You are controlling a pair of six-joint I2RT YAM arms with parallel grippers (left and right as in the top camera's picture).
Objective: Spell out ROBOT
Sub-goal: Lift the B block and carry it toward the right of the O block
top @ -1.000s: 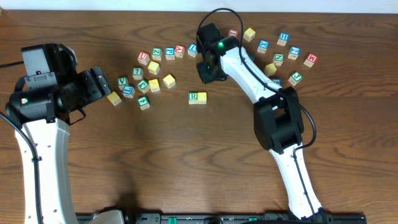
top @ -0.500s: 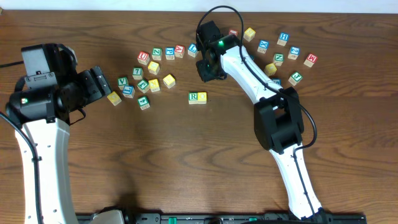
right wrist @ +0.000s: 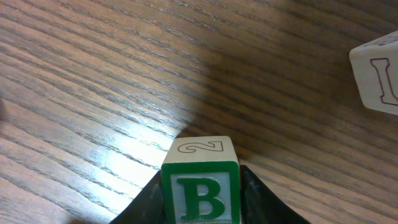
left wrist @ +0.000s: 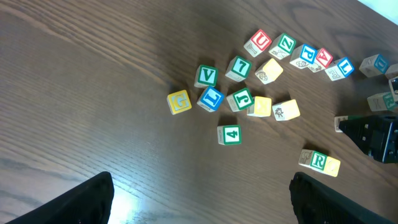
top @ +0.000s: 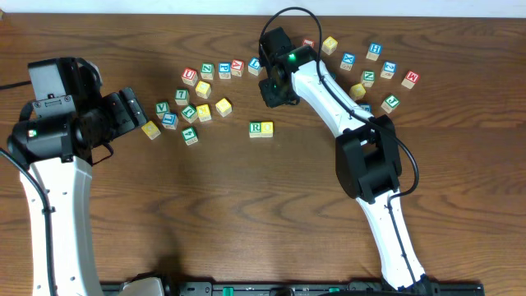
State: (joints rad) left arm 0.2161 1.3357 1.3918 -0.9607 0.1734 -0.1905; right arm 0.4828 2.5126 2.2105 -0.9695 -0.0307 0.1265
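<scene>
Setting: we read this as a robotics lab bench. Evidence: two white-and-black arms, the left arm (top: 57, 189) and the right arm (top: 370, 164), stand at the near edge of a wood-grain table (top: 205, 214), by a black bar (top: 288, 289). A black cable (top: 288, 12) loops above the right arm. Wooden letter blocks (top: 203, 89) lie scattered as test objects.

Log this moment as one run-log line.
task: spell ROBOT | left gripper: open, empty | right gripper: closing on B block | R block: on table, yellow block alongside
</scene>
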